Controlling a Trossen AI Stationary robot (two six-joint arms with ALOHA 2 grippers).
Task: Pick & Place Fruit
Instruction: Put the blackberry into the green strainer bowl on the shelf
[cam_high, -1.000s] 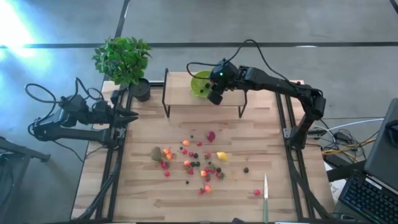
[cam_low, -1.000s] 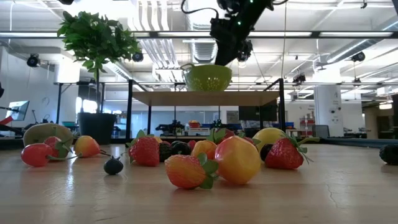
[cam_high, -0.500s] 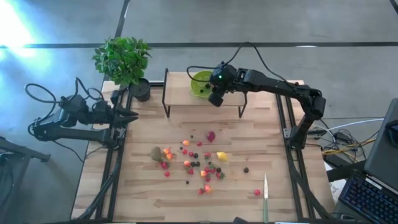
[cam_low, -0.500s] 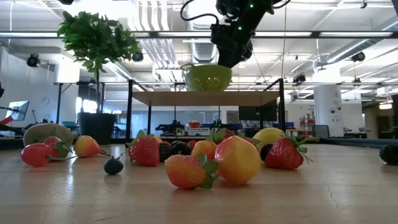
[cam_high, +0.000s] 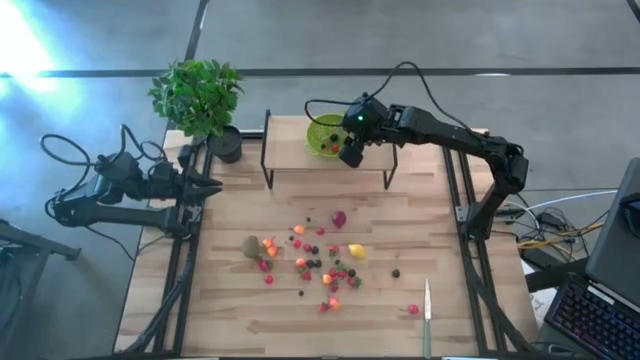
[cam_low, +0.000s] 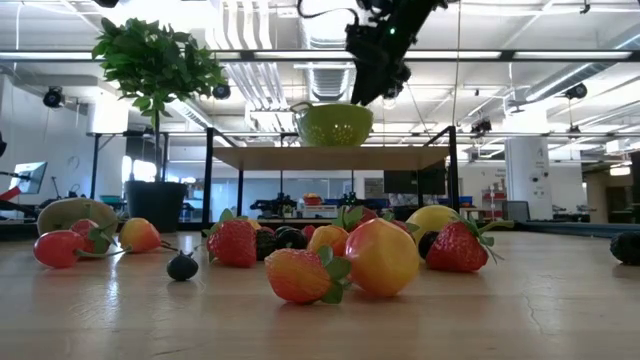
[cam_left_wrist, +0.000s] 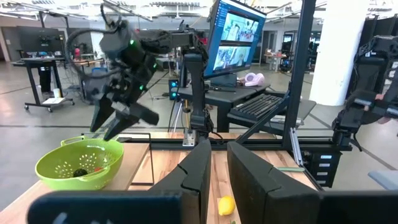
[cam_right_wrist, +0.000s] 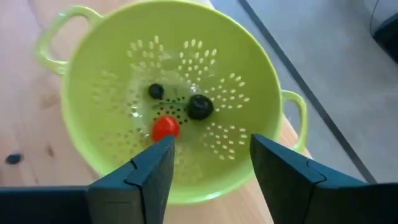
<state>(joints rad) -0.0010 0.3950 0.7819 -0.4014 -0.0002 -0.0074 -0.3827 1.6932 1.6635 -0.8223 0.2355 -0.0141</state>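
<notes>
Wooden table (cam_high: 230, 300), fruit (cam_high: 320, 262) scattered mid-surface, well away from either set of fingers. Right gripper (cam_right_wrist: 208, 163) over green colander (cam_right_wrist: 112, 81), fingers apart, empty; red berry (cam_right_wrist: 165, 128) and two dark ones just beyond the tips. Left gripper (cam_high: 213, 186) at table edge, fingers slightly apart, empty.

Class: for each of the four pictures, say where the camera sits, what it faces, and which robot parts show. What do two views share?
High: overhead, facing down; both arms, wooden table.
Low: tabletop level; toy fruit, right gripper above.
Left wrist: own slightly open fingers, facing the right arm.
Right wrist: own open fingers.
Both wrist views share the lime-green perforated bowl.
</notes>
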